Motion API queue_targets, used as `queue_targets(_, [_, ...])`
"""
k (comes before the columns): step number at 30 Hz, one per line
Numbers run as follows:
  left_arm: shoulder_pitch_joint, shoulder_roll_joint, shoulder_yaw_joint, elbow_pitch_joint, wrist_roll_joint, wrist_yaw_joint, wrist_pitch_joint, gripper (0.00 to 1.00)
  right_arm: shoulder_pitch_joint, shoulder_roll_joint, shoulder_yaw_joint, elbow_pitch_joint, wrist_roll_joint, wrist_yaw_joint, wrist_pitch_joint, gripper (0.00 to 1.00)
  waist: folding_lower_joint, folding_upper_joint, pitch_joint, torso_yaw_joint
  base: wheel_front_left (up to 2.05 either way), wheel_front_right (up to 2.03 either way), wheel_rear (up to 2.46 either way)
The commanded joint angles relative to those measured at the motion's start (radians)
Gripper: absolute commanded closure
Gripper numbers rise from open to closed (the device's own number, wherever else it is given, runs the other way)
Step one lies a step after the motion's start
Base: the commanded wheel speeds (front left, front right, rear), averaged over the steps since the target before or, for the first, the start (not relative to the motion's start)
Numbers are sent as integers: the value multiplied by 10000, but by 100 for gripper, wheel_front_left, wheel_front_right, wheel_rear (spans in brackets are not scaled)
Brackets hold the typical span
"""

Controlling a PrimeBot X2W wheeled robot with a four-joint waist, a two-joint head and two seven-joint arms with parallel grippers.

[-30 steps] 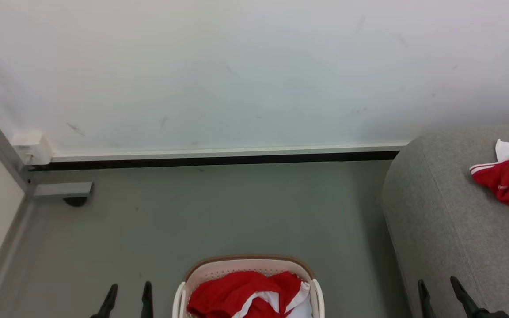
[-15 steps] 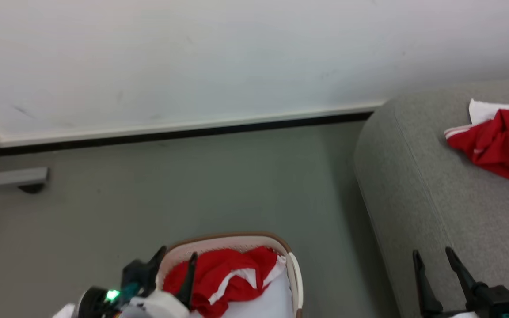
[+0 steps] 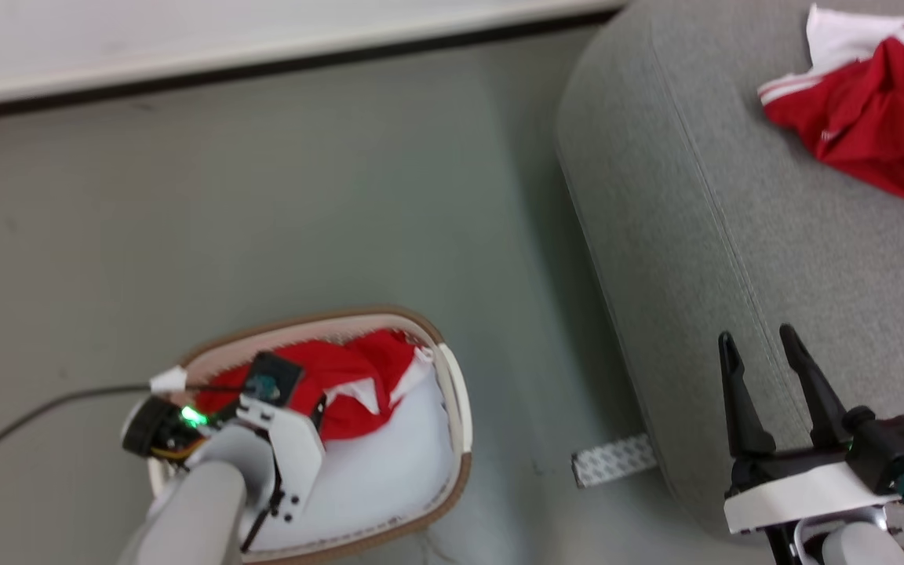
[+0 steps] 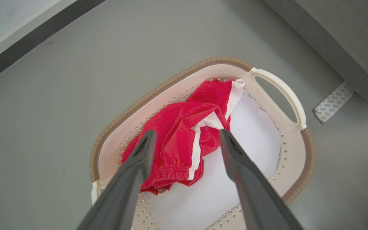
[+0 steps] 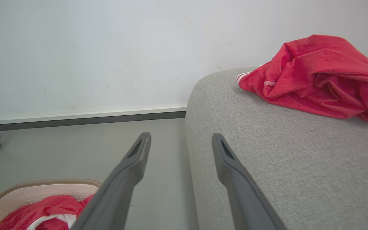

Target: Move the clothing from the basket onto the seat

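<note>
Though partly hidden, clothing [image 3: 342, 365] inside basket [image 3: 458, 400].

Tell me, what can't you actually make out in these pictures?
- Head view: the left gripper has its fingers mostly hidden behind its own wrist, above the basket.
- Left wrist view: the basket's floor lies under red-and-white clothing; the number of pieces is unclear.
- Head view: the garment on the seat is cut off by the right edge.
</note>
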Motion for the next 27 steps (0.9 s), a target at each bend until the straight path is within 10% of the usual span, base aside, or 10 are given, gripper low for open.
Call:
queue_targets(1, [-502, 191, -85, 285, 239, 92, 218, 0, -311, 5, 65, -223, 174, -29, 1, 0, -3, 0, 1192, -731, 0, 0, 0])
queue_targets(25, [-2899, 896, -646, 2805, 1168, 1651, 976, 0, -1016, -2, 748, -1507, 875, -29, 2, 0, -3, 0, 3619, -1562, 0, 0, 0])
queue_targets(26, [-2928, 907, -654, 2870, 1150, 1689, 898, 4, -992, -1, 765, -1484, 891, -29, 2, 0, -3, 0, 3678, -1597, 0, 0, 0])
queue_targets(27, [-2947, 911, -678, 2921, 1138, 1678, 829, 30, -968, 1, 793, -1444, 878, -29, 3, 0, -3, 0, 3719, -1623, 0, 0, 0])
